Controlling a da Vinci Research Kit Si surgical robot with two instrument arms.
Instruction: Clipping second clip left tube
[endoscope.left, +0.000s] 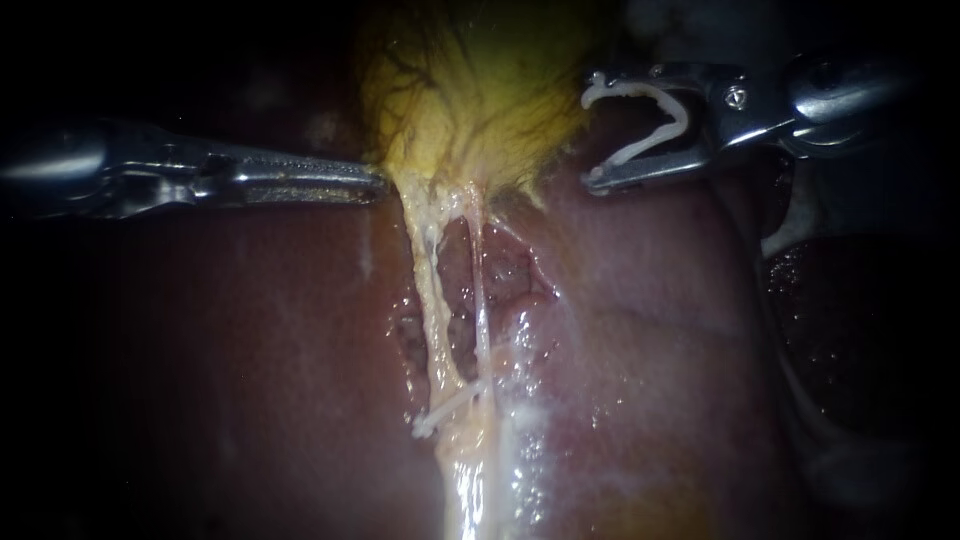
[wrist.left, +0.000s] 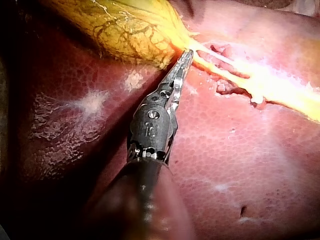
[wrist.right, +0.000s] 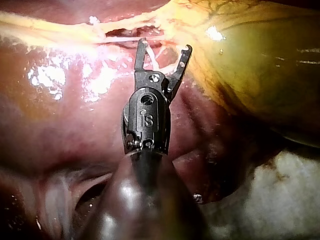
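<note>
The pale left tube (endoscope.left: 432, 300) runs down from the yellow gallbladder (endoscope.left: 480, 90) over the red-brown liver (endoscope.left: 250, 350). A small white clip (endoscope.left: 445, 408) sits across it low down. The left instrument (endoscope.left: 380, 183) has a narrow pincer that pinches the gallbladder's bottom edge. The right instrument (endoscope.left: 590, 140) has a wide pincer holding an open white clip (endoscope.left: 665, 125), beside the gallbladder and apart from the tube.

The gallbladder (endoscope.left: 470, 90) lies between left instrument (endoscope.left: 375, 182) and right instrument (endoscope.left: 592, 132), a clip (endoscope.left: 680, 118) within the latter.

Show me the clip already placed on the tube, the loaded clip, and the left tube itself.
placed clip (endoscope.left: 448, 408): endoscope view, middle of its white bar.
loaded clip (endoscope.left: 684, 118): endoscope view, its bend inside the right instrument (endoscope.left: 590, 138).
left tube (endoscope.left: 430, 290): endoscope view, mid-length of the yellow strand.
</note>
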